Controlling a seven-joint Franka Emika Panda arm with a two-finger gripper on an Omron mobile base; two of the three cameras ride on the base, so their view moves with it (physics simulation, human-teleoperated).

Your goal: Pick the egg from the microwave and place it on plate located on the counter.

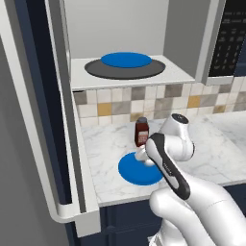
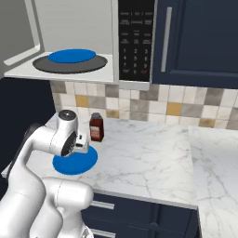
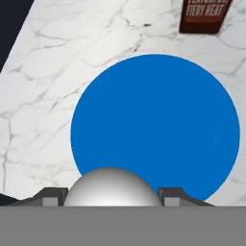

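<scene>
The white egg (image 3: 111, 187) sits between my two dark fingertips (image 3: 50, 196), and my gripper (image 3: 110, 195) is shut on it. Directly beneath it lies the plain bright blue plate (image 3: 158, 120) on the white marble counter (image 1: 211, 153). In the left base view the hand (image 1: 142, 156) hangs just over that plate (image 1: 137, 173). The right base view shows the same plate (image 2: 76, 162) under the hand (image 2: 83, 145). Above, the grey microwave (image 1: 120, 29) stands open, its dark turntable (image 1: 96, 71) carrying another blue disc (image 1: 126, 59).
A small brown bottle (image 1: 141, 131) stands just behind the plate, near the tiled backsplash. The microwave door (image 1: 48, 120) swings out wide at the left. The black keypad panel (image 2: 135, 37) is to the right of the cavity, with a navy wall cabinet (image 2: 195, 37) beside it.
</scene>
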